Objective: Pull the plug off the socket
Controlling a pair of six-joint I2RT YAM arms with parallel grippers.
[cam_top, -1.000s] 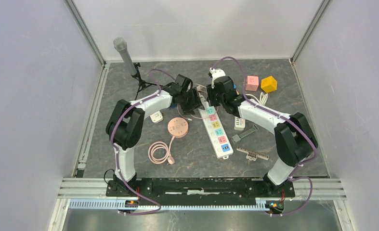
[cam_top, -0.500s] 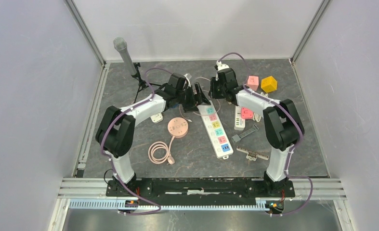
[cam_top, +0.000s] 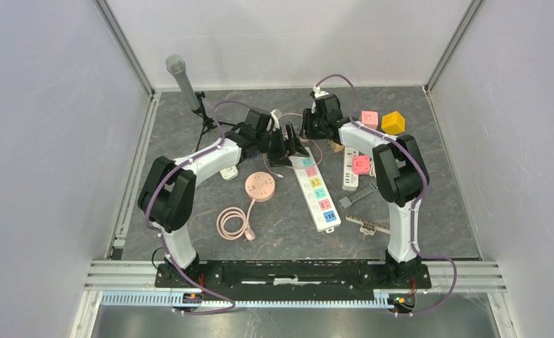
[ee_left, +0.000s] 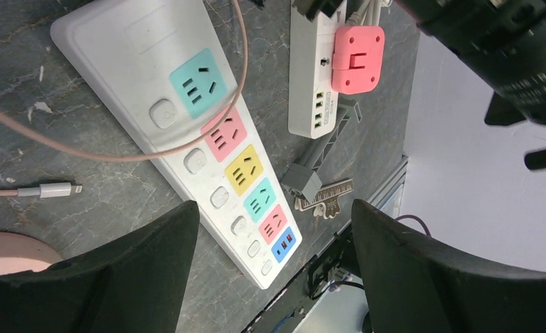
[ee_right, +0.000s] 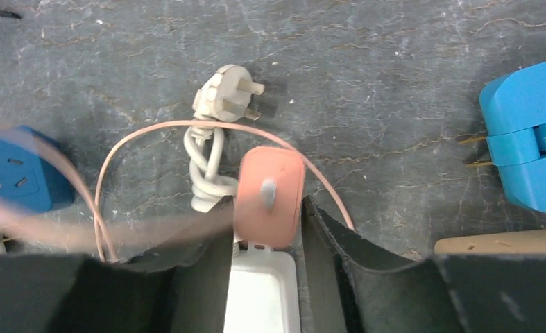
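Note:
The long white power strip (cam_top: 317, 191) with coloured sockets lies at mid-table; in the left wrist view (ee_left: 186, 132) all its sockets stand empty. My right gripper (ee_right: 266, 229) is shut on the pink plug (ee_right: 270, 195) and holds it just past the strip's far end (ee_right: 263, 298), out of any socket. The plug's thin pink cable (ee_right: 152, 128) loops away behind it and crosses the strip (ee_left: 117, 154). In the top view the right gripper (cam_top: 307, 131) is at the strip's far end. My left gripper (cam_top: 292, 145) is open and empty, its fingers (ee_left: 138, 270) wide apart well above the strip.
A white UK plug (ee_right: 223, 97), a blue cube socket (ee_right: 20, 170) and a blue adapter (ee_right: 526, 139) lie near the right gripper. A small white strip with a pink adapter (cam_top: 353, 169), a comb (cam_top: 369, 225), pink (cam_top: 369, 118) and yellow (cam_top: 393, 122) cubes, a round pink hub (cam_top: 260, 186), a microphone stand (cam_top: 184, 81).
My right gripper has drawn back toward the far wall with the pink plug, off the strip's far end. My left gripper has risen above the strip's far end.

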